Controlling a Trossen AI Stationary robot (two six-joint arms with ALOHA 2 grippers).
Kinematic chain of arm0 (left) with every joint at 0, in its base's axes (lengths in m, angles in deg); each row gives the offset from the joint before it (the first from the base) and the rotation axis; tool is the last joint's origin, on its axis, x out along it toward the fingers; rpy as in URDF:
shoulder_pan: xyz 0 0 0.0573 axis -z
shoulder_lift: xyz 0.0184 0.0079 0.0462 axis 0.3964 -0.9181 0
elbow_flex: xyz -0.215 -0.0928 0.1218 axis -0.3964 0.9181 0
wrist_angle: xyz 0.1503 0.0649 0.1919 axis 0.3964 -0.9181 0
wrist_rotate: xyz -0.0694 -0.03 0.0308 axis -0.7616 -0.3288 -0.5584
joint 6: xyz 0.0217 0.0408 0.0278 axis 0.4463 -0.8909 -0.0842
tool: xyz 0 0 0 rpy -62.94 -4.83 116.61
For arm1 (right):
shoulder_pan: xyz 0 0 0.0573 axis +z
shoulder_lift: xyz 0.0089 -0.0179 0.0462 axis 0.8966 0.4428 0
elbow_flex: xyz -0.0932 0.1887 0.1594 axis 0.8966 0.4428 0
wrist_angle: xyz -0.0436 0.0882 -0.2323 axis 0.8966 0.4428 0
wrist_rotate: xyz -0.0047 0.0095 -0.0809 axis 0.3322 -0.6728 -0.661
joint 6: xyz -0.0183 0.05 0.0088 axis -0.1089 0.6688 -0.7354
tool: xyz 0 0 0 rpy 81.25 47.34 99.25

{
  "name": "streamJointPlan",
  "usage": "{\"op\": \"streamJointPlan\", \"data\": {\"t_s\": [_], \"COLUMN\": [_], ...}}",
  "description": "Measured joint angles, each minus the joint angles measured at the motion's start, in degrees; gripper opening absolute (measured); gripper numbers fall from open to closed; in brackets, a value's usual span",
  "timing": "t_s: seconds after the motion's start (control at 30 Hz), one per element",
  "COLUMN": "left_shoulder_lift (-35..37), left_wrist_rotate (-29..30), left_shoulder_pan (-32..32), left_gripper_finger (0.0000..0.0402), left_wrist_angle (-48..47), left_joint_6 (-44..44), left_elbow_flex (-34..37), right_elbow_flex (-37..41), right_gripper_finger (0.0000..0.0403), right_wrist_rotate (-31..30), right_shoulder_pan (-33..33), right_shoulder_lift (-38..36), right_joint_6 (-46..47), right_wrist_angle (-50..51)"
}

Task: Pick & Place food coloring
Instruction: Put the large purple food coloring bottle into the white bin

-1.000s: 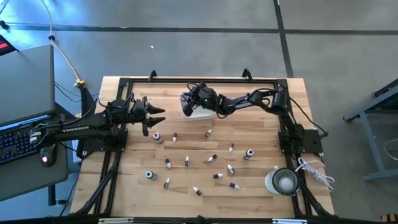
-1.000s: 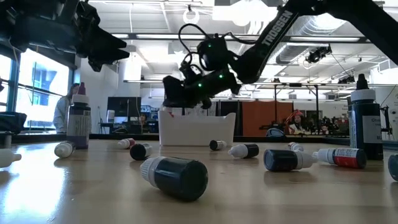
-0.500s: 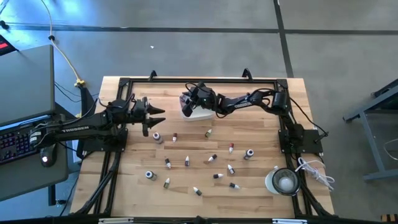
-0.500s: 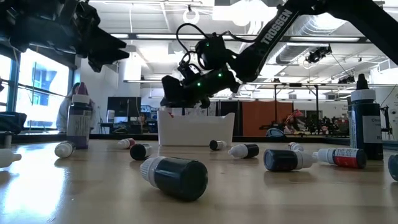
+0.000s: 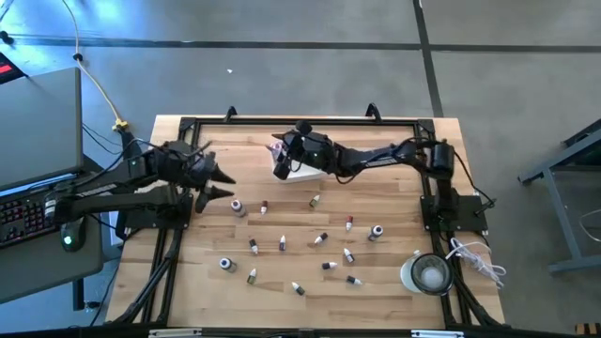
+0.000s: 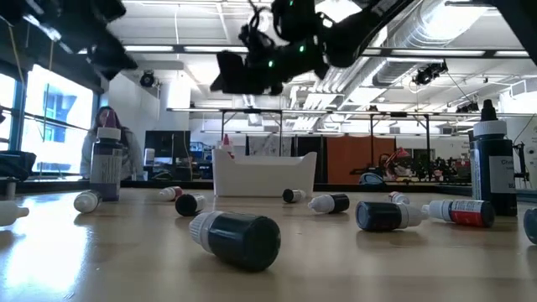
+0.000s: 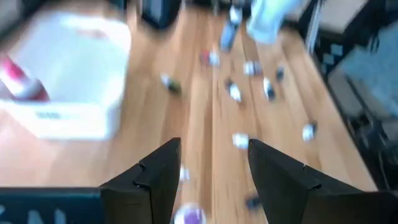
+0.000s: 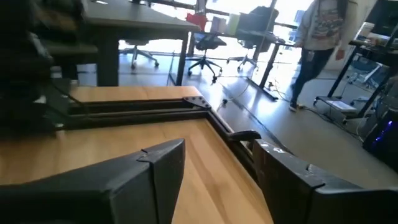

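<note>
Nearest the low camera, 1 dark food coloring bottle (image 6: 237,238) lies on its side with its pale cap toward the left arm's side. The rest of the bottles (image 5: 310,246) lie scattered over the near and middle table, well apart from each other.

The left gripper (image 5: 208,180) hangs with its fingers parted and nothing between them. The closest bottle (image 5: 237,207) lies just beyond its tips, toward the table's middle and a little nearer the front edge. By my judgement this arm is the better placed for the next pick: it must drop and reach slightly inward.

Farther back, the white tray (image 5: 302,175) sits at the table's far middle, with 2 bottles inside it, 1 of them red-capped. The right gripper (image 5: 285,155) hovers above the tray's left-arm side, its fingers spread and empty, raised well clear of the rim.
</note>
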Motion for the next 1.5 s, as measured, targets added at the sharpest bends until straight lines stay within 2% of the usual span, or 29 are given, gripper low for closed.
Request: {"op": "streamJointPlan", "data": {"t_s": [0.2, 0.37, 0.57, 0.67, 0.93, 1.13, 1.33, 1.5], "left_shoulder_lift": [0.0, 0.0, -0.7, -1.7, -4.5, -6.1, -7.0, -7.0], "left_wrist_rotate": [-4.9, -4.2, -3.3, -1.7, -1.0, 4.3, 13.3, 19.4], "left_shoulder_pan": [0.0, 0.0, 0.0, 0.0, 0.9, 6.1, 11.3, 13.1], "left_gripper_finger": [0.0186, 0.0186, 0.0183, 0.0169, 0.0122, 0.0116, 0.0116, 0.0116], "left_wrist_angle": [2.0, 3.8, 5.6, 6.9, 8.4, 8.6, 7.8, 7.0], "left_joint_6": [-3.1, -3.0, -3.4, -2.9, -1.3, -1.3, -0.3, 2.2], "left_elbow_flex": [5.2, 6.1, 8.2, 9.3, 10.5, 10.5, 10.5, 10.4], "right_elbow_flex": [0.0, 0.0, 0.0, 0.0, 0.0, 0.0, 0.0, 0.0], "right_gripper_finger": [0.0184, 0.0184, 0.0184, 0.0184, 0.0184, 0.0184, 0.0184, 0.0184], "right_wrist_rotate": [-0.2, -0.7, -5.8, -7.9, -7.7, -7.7, -7.6, -7.6], "right_shoulder_pan": [2.5, 4.0, 5.0, 5.1, 5.1, 5.1, 5.1, 5.1], "right_shoulder_lift": [-3.3, -3.7, -3.7, -3.7, -3.7, -3.7, -3.7, -3.7], "right_joint_6": [-1.2, -1.1, -3.4, -4.4, -4.5, -4.9, -4.9, -4.9], "right_wrist_angle": [5.4, 7.1, 9.0, 8.8, 9.2, 9.4, 9.4, 9.4]}}
